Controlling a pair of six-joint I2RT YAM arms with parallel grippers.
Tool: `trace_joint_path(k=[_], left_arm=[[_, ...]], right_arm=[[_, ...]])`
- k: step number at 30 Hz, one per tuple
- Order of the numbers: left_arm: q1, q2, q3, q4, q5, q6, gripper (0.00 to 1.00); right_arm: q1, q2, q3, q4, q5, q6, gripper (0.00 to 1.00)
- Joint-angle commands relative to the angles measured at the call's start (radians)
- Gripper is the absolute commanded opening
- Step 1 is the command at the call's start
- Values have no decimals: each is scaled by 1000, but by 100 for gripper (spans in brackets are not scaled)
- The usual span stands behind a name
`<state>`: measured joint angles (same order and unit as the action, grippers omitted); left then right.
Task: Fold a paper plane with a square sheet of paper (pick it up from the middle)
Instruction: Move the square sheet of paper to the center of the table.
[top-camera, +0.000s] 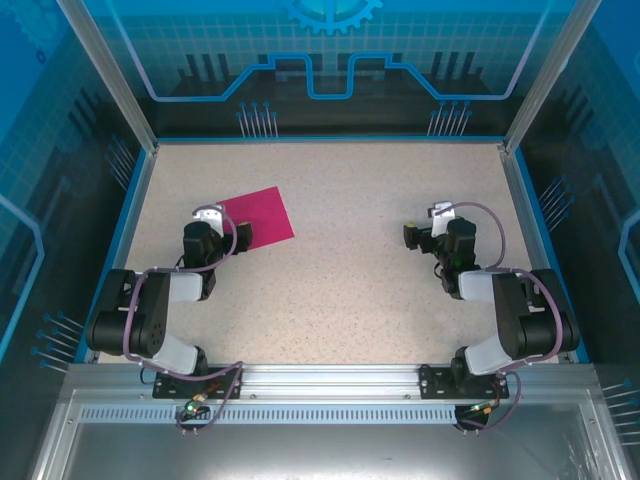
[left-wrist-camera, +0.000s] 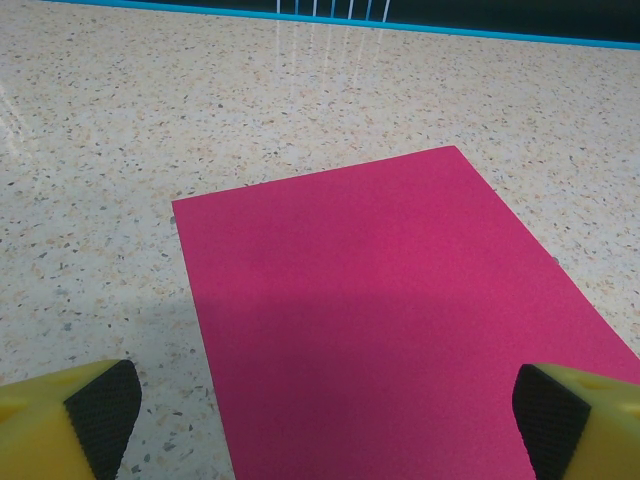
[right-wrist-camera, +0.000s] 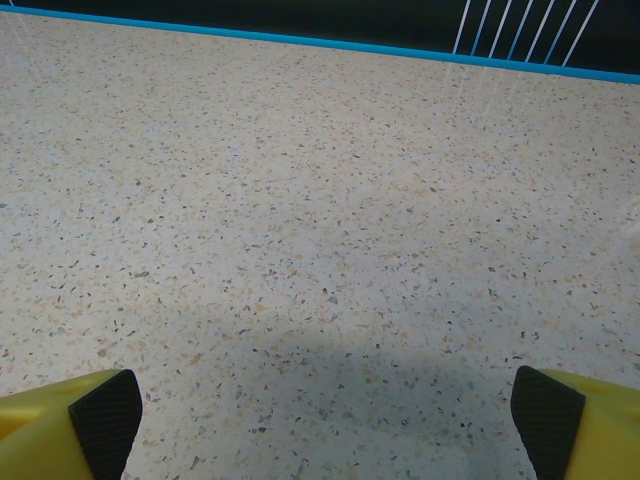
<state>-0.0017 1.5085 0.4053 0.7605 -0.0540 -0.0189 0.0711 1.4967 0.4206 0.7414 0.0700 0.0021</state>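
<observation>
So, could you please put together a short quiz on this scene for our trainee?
1. True or false: the square sheet of paper is already folded into a dart.
2. In its wrist view, what lies between the fingers of the left gripper? A) the pink sheet B) a finished plane C) a pencil
3. How do the jaws of the right gripper stand, and what do they hold?
Key: 1. False, it lies flat and unfolded. 2. A. 3. Open, holding nothing.
</observation>
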Motion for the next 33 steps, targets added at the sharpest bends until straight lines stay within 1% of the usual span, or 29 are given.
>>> trace_joint_path(k=[1,3,5,8,10,12,13,15,17,19,23,25,27,29,33], left_arm=[[8,4,13,19,24,14,99],[7,-13,13,11,3,3,99],[8,-65,29,-58,-52,-21,99],[8,-156,104,-287,-196,-92,99],[8,-206,135,-384,-246,-144,99],[8,-244,187,-513,-264,-210,99],[8,-257,233,-609,-271,-249,99],[8,-263,311,-771,-270,-307,99],[8,-266,377,-894,-262,-362,99],[8,-280,402,-954,-245,-398,99],[9,-326,421,-1011,-165,-443,99],[9,-345,430,-1033,-140,-457,99],[10,-364,439,-1058,-138,-477,99],[11,-384,439,-1071,-134,-487,99],[13,-403,436,-1091,-137,-481,99]], right_arm=[[-14,4,14,4,-9,-9,99],[-6,-13,22,-23,0,-18,99],[22,-66,59,-122,28,-41,99],[46,-131,129,-290,73,-50,99],[72,-158,204,-427,92,-34,99],[109,-157,306,-615,98,20,99],[128,-143,363,-704,90,55,99],[181,-103,451,-812,79,90,99],[257,-48,539,-880,109,155,99],[334,17,621,-945,120,226,99],[503,204,825,-1054,128,312,99],[566,307,932,-1102,145,355,99],[613,409,1037,-1137,153,389,99],[659,516,1152,-1199,190,404,99],[718,713,1388,-1335,262,404,99]])
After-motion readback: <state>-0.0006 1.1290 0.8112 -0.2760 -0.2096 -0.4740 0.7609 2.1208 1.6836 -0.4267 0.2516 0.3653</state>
